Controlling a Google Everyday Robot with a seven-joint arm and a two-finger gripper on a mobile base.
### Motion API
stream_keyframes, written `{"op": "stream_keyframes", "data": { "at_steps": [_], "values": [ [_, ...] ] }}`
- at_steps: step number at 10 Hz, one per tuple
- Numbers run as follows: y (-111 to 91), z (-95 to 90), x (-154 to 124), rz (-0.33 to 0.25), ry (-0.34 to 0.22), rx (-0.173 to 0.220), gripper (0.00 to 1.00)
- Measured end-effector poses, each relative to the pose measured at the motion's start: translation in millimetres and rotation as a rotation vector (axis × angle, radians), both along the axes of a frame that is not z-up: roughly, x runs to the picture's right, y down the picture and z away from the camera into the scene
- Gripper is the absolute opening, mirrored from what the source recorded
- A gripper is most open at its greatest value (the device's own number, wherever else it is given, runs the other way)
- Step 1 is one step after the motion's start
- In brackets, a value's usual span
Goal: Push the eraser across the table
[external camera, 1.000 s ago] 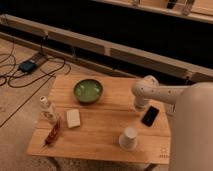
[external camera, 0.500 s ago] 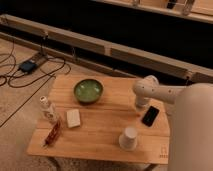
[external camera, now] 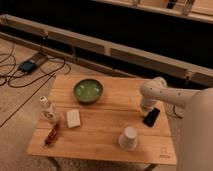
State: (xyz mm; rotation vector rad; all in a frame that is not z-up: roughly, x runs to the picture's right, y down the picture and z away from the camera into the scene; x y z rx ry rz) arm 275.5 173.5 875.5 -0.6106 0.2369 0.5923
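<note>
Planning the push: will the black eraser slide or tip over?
Lying flat and low, the eraser probably slides rather than tips. It looks rigid, so likely moves as one piece. The hand hangs right beside it above the table.

The light-wood desk (external camera: 102,134) shows plank lines and carries a green bowl (external camera: 88,91), a white cup (external camera: 129,138) and a cream block (external camera: 73,118). The white gripper (external camera: 147,108), at the right edge, is just beside the black eraser (external camera: 152,117).

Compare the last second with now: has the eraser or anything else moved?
The arm moved right, and the eraser shifted slightly right. The end effector hangs at the far end of the eraser on the table; whether they touch cannot be told. The bowl, cup, cream block and bottle lie as before.
</note>
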Motion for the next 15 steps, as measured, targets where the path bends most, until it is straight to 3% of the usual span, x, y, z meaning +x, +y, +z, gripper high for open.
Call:
{"op": "stream_keyframes", "data": {
  "at_steps": [2, 5, 6, 8, 9, 11, 15],
  "values": [
    [9.9, -20.0, 28.7, -0.002, 0.008, 0.02, 0.0],
    [8.6, -36.7, 34.6, -0.016, 0.026, 0.044, 0.0],
    [5.8, -35.4, 30.8, -0.016, 0.03, 0.046, 0.0],
    [-0.7, -15.1, 15.5, -0.01, 0.035, 0.036, 0.0],
    [4.7, 0.8, 15.4, 0.0, 0.04, 0.02, 0.0],
    [10.9, 14.5, 21.7, 0.005, 0.045, 0.016, 0.0],
    [9.5, 7.0, 20.6, 0.002, 0.042, 0.012, 0.0]
  ]
}}
